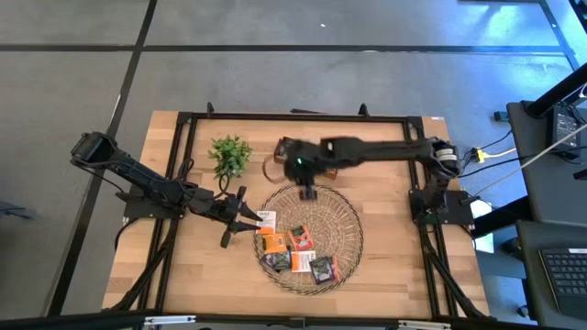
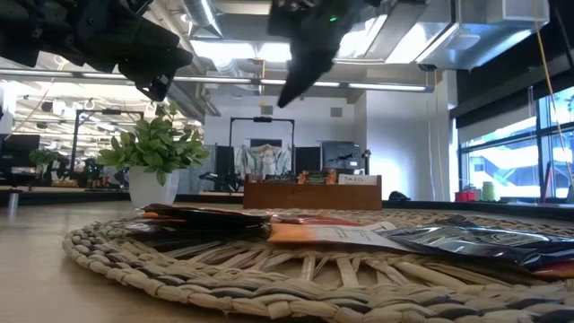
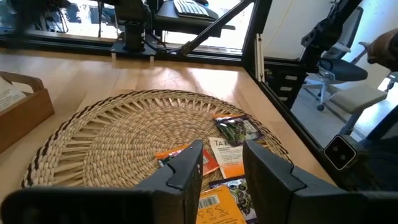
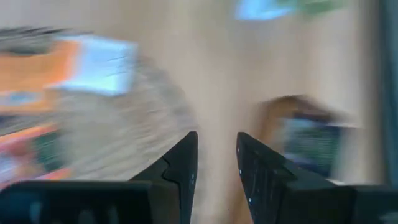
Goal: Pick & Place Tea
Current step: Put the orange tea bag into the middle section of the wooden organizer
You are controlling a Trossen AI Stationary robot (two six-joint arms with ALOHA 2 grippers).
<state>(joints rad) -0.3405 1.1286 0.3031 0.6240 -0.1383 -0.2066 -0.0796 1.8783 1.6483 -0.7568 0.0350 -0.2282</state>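
Right wrist view is smeared – only blurred orange and white sachet shapes and a brown box shape past the fingers. The brown wooden compartment box (image 1: 275, 165) is mostly hidden under the right arm in the high view; the low view shows its front wall only.

Tea – small flat square sachets in orange, dark and white wrappers (image 1: 295, 249) – lies flat in a loose overlapping pile on the near-left part of the round woven straw tray (image 1: 344, 220). No common heading; squares sit at mixed angles, so no clear long axis. One white-and-orange sachet (image 1: 266, 219) sits at the tray's left rim.

Left gripper (image 1: 248, 218): arm reaches in high from the left, fingers pointing right, tips just at the tray's left rim over that sachet. Fingers apart, nothing between them in the left wrist view.

Right gripper (image 1: 308, 192): arm stretches from the right post across the far side, wrist bent down, tips above the tray's far edge. Fingers apart, a narrow gap, empty.

Small green leafy plant in a white pot (image 1: 229, 154) stands far-left of the tray.
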